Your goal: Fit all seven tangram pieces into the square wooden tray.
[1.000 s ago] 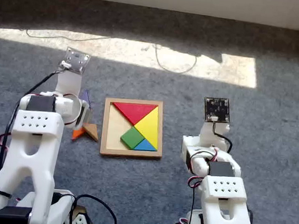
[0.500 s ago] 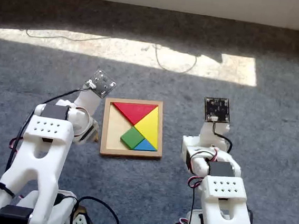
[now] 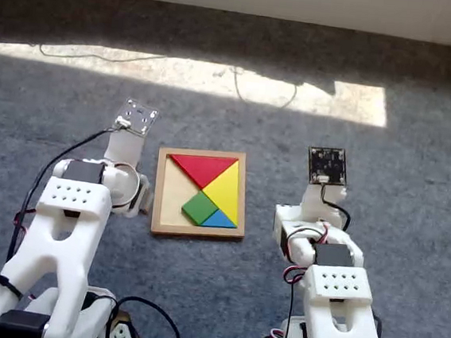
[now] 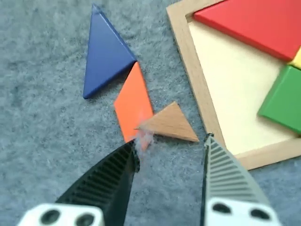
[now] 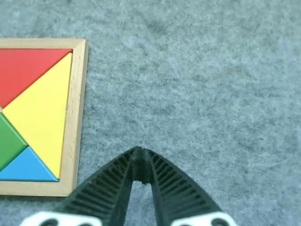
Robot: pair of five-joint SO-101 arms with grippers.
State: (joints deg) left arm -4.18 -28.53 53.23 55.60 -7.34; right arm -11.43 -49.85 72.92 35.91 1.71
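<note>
a: how do the left jaws stand?
b: spread wide, gripping nothing. the left gripper (image 4: 170, 143) hangs low over the carpet (image 4: 42, 141), and the wooden triangle (image 4: 167, 126) lies just past the gap between its fingers.
a: and the right jaws?
b: pressed together on nothing. the right gripper (image 5: 140, 153) sits over bare carpet, near the tray's rim.
a: what lies round that wooden triangle?
b: an orange parallelogram (image 4: 134, 101) touches one of its corners, and a dark blue triangle (image 4: 106, 52) meets the parallelogram's far tip. all three lie on the carpet just outside the tray (image 4: 188, 61).
a: where is the tray from above?
b: between the arms: the left arm (image 3: 87, 192) at its 9 o'clock, the right arm (image 3: 318, 242) at about 4 o'clock.
a: and inside it?
b: the red triangle (image 3: 203, 169) fills the 12 o'clock side, the yellow triangle (image 3: 225, 193) the 3 o'clock side. the green piece (image 3: 198, 209) sits at 6 o'clock, and the light blue triangle (image 3: 221, 219) at 5 o'clock. the 9 o'clock part is bare wood.
</note>
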